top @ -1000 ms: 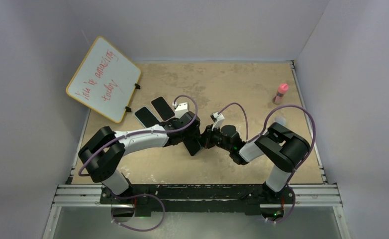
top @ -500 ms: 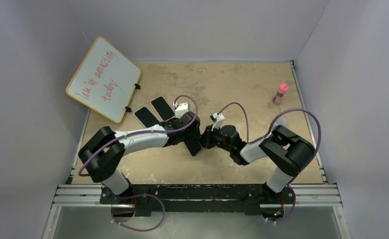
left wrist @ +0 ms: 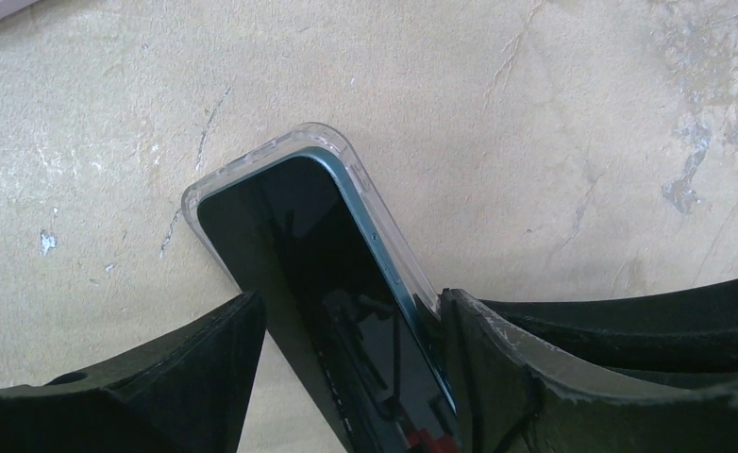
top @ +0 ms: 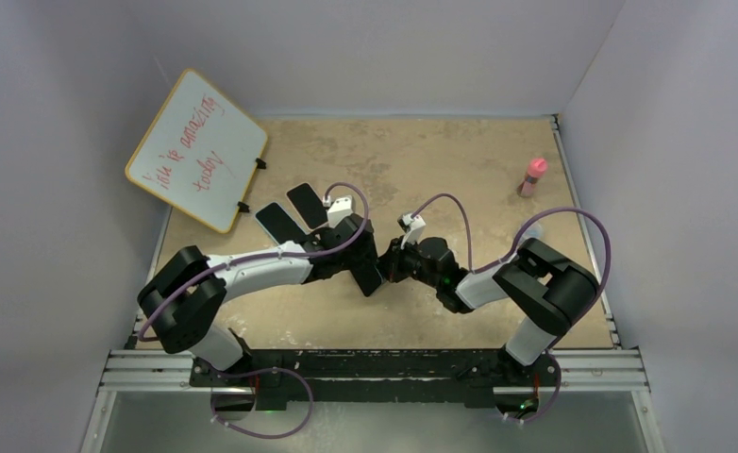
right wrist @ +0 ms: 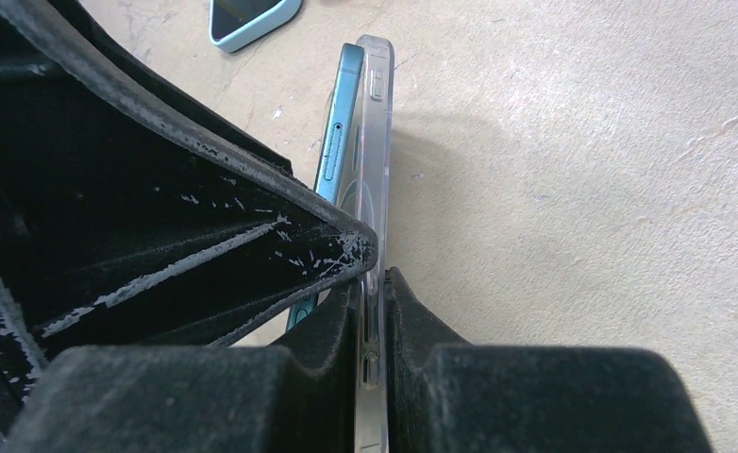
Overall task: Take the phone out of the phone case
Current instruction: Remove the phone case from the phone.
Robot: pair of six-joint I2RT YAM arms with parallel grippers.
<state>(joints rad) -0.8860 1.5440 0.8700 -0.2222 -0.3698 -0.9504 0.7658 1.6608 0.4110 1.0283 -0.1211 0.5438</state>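
Sandy table (top: 441, 160): right of the whiteboard (top: 197, 149) and nearer the arms, the left gripper (left wrist: 346, 311) has its fingers apart astride the phone, grip unclear. The right gripper (right wrist: 373, 278) is clamped on the clear phone case (right wrist: 377, 113) rim. The teal phone (left wrist: 290, 245) sits partly peeled from it.

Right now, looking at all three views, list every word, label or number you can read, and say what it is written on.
"You're amazing today!": red handwriting on the whiteboard. It is small and tilted, so the first word is uncertain.
The pink bottle: any label is too small to read.
The phone and the clear case: no readable text.
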